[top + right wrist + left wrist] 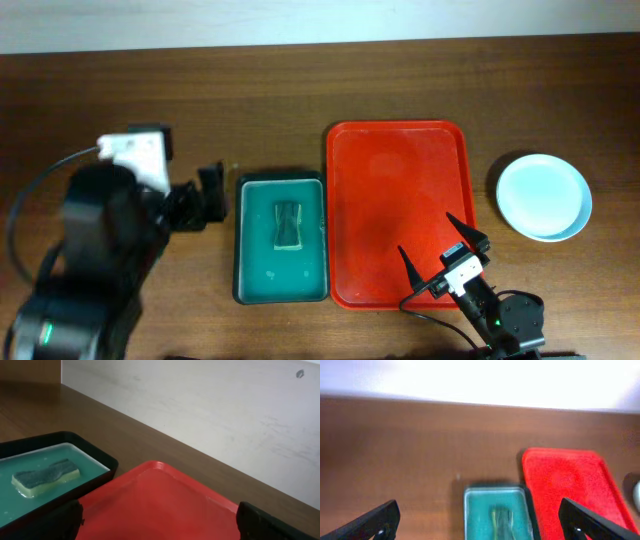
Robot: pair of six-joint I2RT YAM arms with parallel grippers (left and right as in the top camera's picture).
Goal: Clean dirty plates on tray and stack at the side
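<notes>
Overhead: large flat red rectangular plastic tray (398, 215) bare; round pale mint plates (544, 197) right of tray, apart. Over tray's near right corner, right gripper (424, 231) spread, empty.
Left wrist: left gripper (479, 510) spread, empty, left of tray.
Right wrist: bare tray, teal box with sponge at its left.
Probably light, stiff, slick; grip at rim.

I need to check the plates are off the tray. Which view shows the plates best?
Overhead: the plates show whole, right of the red tray, apart from it; how many are stacked cannot be told. Left wrist catches only a pale sliver at its right edge. Right wrist shows none of them.
</notes>
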